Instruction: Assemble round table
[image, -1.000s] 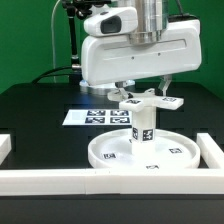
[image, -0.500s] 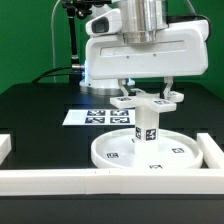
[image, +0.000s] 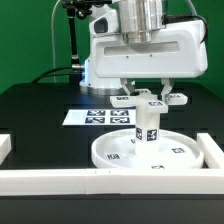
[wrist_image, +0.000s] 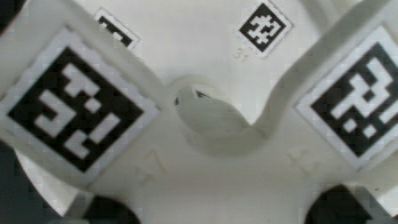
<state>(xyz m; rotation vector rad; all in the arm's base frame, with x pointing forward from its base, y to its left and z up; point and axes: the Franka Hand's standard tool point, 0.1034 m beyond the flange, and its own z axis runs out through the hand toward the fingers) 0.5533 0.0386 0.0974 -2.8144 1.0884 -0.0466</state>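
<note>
Black table (image: 40, 110): gripper (image: 149, 92) grips cross-shaped base (image: 150, 100) atop leg (image: 146, 125).

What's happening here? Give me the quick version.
The robot arm is putting a small white round table together upside down. The disc lies flat on the black table, the leg stands upright at its middle, and the hand holds the cross base on top of the leg. Whether the base is fully seated can't be told. The marker board lies behind the disc, and white rails border the front.
</note>
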